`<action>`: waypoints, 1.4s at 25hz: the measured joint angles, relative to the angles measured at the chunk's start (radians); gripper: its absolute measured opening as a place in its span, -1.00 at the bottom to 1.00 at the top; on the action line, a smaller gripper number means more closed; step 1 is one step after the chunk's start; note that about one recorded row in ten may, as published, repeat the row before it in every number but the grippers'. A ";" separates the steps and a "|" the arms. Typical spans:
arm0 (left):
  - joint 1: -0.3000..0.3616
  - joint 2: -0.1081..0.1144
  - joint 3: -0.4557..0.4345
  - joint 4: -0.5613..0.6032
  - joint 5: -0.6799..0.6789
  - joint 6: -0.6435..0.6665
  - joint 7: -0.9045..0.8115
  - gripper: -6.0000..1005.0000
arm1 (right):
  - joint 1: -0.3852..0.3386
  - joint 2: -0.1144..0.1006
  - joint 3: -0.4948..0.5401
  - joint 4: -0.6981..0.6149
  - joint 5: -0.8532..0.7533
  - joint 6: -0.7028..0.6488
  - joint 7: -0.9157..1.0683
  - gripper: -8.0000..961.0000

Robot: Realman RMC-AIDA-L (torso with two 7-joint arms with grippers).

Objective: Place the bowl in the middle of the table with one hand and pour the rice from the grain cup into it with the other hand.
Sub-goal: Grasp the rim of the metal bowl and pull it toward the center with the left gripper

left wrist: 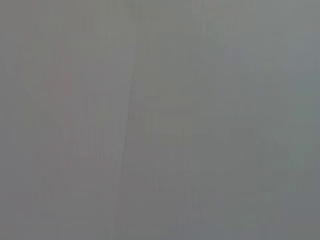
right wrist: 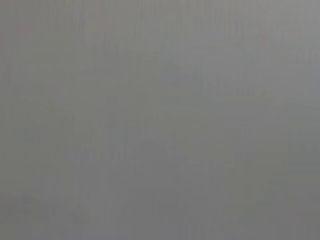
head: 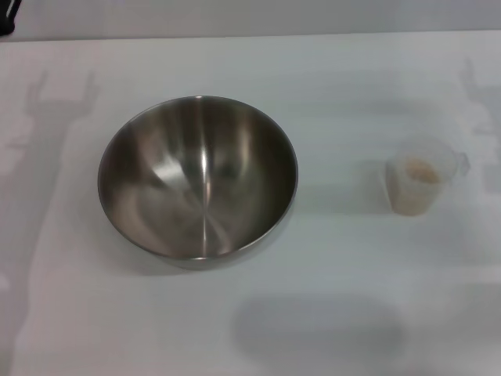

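Note:
In the head view a large shiny steel bowl [head: 197, 178] stands upright and empty on the white table [head: 329, 86], left of the middle. A small frosted grain cup [head: 423, 175] stands upright to the right of it, apart from the bowl, with pale beige rice [head: 422, 171] inside. Neither gripper shows in the head view; only faint arm shadows lie on the table at the far left and far right. Both wrist views show only a plain grey surface, with no fingers and no objects.
A dark object [head: 6, 17] sits at the far left corner beyond the table's back edge. A soft broad shadow lies on the table near the front, right of the middle.

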 joint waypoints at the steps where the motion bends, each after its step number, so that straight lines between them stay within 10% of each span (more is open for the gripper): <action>1: 0.010 0.003 -0.002 -0.057 0.001 -0.057 -0.008 0.65 | 0.000 -0.001 0.000 -0.002 0.000 0.000 0.000 0.48; 9: 0.046 0.028 -0.118 -0.742 0.018 -1.000 -0.025 0.65 | 0.004 -0.004 0.000 -0.003 0.000 0.000 0.000 0.48; 19: -0.049 0.016 -0.300 -1.178 -0.123 -2.007 0.288 0.65 | 0.010 -0.004 0.000 0.003 0.000 0.000 0.007 0.48; 27: -0.121 0.010 -0.417 -1.194 -0.217 -2.463 0.500 0.64 | 0.008 -0.004 0.000 0.000 0.000 -0.022 0.008 0.48; 35: -0.124 0.013 -0.426 -1.148 -0.205 -2.605 0.535 0.64 | 0.008 -0.004 0.000 -0.001 0.000 -0.025 0.007 0.48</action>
